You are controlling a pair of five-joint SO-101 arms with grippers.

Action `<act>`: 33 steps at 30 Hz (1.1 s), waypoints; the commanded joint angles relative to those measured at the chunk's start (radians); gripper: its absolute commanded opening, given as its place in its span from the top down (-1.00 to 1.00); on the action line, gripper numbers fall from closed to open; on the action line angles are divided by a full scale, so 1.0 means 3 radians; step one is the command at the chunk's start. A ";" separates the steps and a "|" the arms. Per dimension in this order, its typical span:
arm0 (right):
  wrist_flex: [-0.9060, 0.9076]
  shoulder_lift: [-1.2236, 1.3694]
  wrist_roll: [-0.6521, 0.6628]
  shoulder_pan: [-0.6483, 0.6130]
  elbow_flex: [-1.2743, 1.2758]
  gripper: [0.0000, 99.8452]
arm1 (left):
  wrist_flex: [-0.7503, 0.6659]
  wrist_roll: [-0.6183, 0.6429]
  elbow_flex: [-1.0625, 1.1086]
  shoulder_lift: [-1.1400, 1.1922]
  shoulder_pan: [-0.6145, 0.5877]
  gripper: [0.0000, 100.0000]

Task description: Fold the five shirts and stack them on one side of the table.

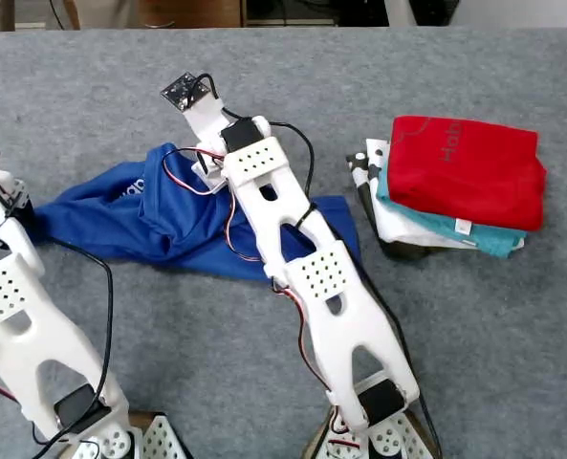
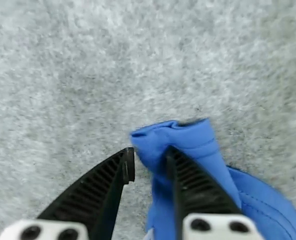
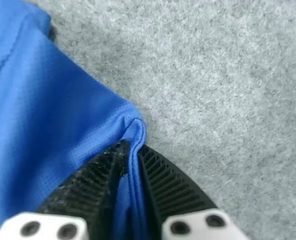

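At the table's centre-left, the blue shirt (image 1: pixel 183 225) lies crumpled on the grey felt table (image 1: pixel 512 363), with white print on it too creased to read. The left gripper (image 2: pixel 149 159), at 9 o'clock, is narrowed onto a bunched sleeve cuff. The right gripper (image 3: pixel 132 149), toward 11 o'clock, pinches a fold of the shirt's edge tight between its jaws. At 3 o'clock sits a folded stack: a red shirt (image 1: pixel 465 167) with tonal lettering on top, a teal shirt (image 1: pixel 493 239) with a small white tag (image 1: pixel 463 227) below it, then a white shirt (image 1: pixel 407 225)
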 commanded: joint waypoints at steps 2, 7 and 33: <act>-0.0051 -0.0013 0.0020 -0.0074 -0.0013 0.96 | -0.0005 0.0020 -0.0072 -0.0018 0.0005 0.63; -0.0051 -0.0013 0.0020 -0.0074 -0.0013 0.96 | -0.0005 0.0020 -0.0066 -0.0013 -0.0046 0.63; -0.0046 -0.0013 0.0020 -0.0059 -0.0013 0.96 | -0.0087 0.0087 -0.0281 -0.0120 -0.0056 0.97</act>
